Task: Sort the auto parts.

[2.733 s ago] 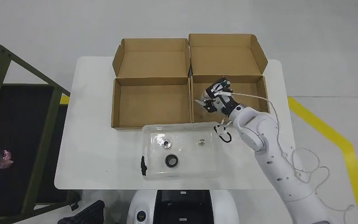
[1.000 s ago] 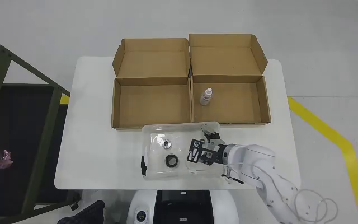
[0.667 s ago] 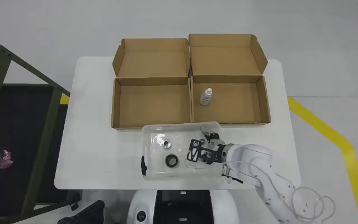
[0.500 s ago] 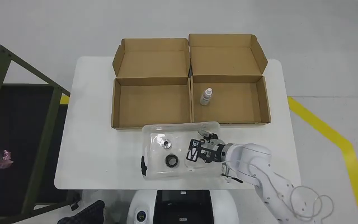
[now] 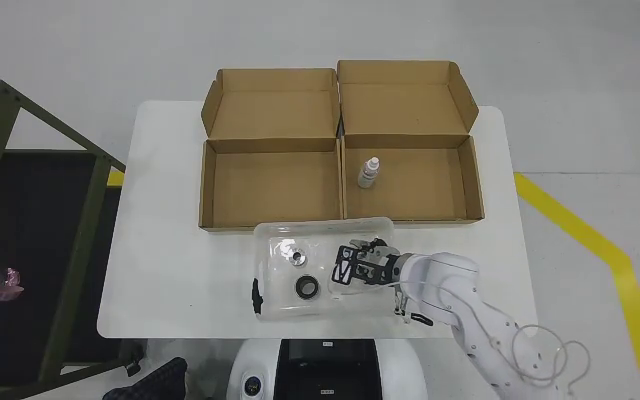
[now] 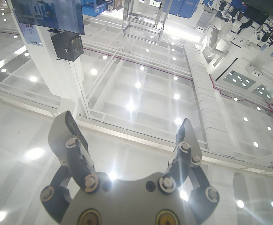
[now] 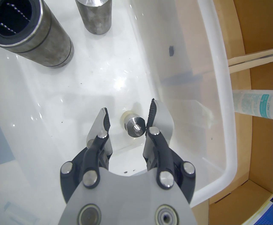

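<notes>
Auto part in reach: a small silver fitting sits between the right gripper's parted fingers on the floor of the clear bin.
One finger stands just beside the fitting and the other a little apart, so nothing is gripped. Farther along the bin a large steel sleeve and a smaller steel cylinder stand upright. The bin rests on the white table before two open cardboard boxes; the right box holds a small bottle. The left gripper points at the ceiling, fingers spread wide.
</notes>
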Available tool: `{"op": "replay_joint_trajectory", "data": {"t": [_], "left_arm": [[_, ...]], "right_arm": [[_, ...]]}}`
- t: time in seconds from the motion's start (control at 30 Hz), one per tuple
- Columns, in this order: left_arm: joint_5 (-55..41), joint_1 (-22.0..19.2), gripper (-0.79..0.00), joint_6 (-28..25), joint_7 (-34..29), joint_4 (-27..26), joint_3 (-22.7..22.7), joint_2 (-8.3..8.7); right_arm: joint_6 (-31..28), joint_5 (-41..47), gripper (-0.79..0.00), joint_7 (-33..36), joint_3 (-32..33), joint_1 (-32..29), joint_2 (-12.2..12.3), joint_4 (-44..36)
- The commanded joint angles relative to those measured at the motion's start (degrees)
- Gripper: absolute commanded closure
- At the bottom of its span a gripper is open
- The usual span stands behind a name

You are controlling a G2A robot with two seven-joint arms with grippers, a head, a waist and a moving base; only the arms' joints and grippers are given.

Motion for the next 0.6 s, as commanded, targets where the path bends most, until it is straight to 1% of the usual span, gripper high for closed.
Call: {"op": "replay_joint_trajectory", "data": {"t": [0.0,0.07,0.13,0.2,0.3,0.57], "left_arm": [[0.0,0.0,-0.785,0.0,0.0,0.0,0.0,0.0],[0.0,0.0,-0.785,0.0,0.0,0.0,0.0,0.0],[0.0,0.0,-0.785,0.0,0.0,0.0,0.0,0.0],[0.0,0.0,-0.785,0.0,0.0,0.0,0.0,0.0],[0.0,0.0,-0.785,0.0,0.0,0.0,0.0,0.0],[0.0,0.0,-0.785,0.0,0.0,0.0,0.0,0.0]], "right_arm": [[-0.3,-0.1,-0.274,0.2,-0.2,0.1,0.0,0.1],[-0.4,-0.6,-0.231,0.4,-0.4,0.1,0.0,-0.1],[-0.6,-0.8,-0.139,0.6,-0.5,0.1,0.1,-0.2],[-0.6,-0.8,0.0,0.6,-0.5,0.1,0.1,-0.2],[-0.5,-1.0,0.0,0.4,-0.5,0.1,0.1,-0.9],[-1.5,-0.4,0.0,-2.9,0.3,-2.6,0.6,-6.8]]}}
